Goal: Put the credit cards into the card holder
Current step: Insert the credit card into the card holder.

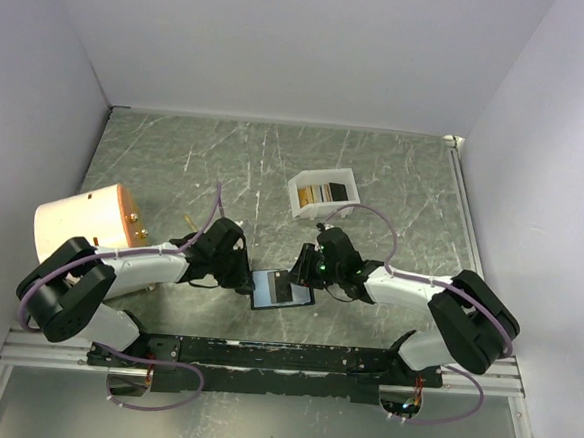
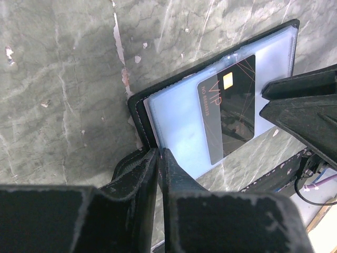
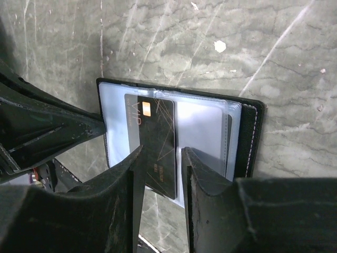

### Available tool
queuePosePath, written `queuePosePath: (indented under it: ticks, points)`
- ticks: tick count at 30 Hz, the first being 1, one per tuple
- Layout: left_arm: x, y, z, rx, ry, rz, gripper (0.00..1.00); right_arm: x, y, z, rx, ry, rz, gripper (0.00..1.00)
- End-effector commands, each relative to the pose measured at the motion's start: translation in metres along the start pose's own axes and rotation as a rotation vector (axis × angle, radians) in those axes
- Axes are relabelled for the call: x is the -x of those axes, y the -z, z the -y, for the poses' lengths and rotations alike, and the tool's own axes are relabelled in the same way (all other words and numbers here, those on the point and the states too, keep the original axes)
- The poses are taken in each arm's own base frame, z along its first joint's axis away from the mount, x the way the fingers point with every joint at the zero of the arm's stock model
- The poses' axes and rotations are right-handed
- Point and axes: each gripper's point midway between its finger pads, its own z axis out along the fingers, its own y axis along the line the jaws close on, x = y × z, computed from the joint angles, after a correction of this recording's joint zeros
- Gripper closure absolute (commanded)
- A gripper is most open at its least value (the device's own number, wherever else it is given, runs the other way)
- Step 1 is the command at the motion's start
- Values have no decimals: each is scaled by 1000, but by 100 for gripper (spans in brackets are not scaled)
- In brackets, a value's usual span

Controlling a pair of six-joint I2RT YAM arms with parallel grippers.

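Low in the centre of the top view, the card holder (image 1: 283,291) lies open on the surface (image 1: 176,161), and our left hand (image 2: 159,153) pinches its black edge. Our right hand (image 3: 162,153), narrowly parted, straddles the black card (image 3: 152,126). We should push the card squarely into the pocket.

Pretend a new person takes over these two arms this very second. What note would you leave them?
The left pincer is shut on the left edge of the card holder, holding it open.
The right pincer is open, its fingers either side of the black card, not gripping it.
The black card lies on the holder's pale inside, chip end apparently under the clear sleeve; I cannot tell if it is fully seated.
More cards, gold and dark, sit in the white box further back.
Done: one card at the holder.
Left: check that card's seating, then fetch the rest from the box.
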Motion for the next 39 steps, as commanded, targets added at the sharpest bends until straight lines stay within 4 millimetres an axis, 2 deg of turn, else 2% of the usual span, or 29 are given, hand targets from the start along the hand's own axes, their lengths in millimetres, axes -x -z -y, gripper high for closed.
queuePosePath:
  ticks: [1, 32, 39]
  points:
    - [-12, -4, -17, 49, 10, -29, 80, -10, -6, 6, -26, 21, -44, 67]
    - [-8, -3, -8, 10, 0, -21, 72, -27, -20, -24, 58, 53, -104, 67]
    - [-7, -2, -7, 8, 1, -16, 66, -29, -22, -30, 90, 67, -111, 69]
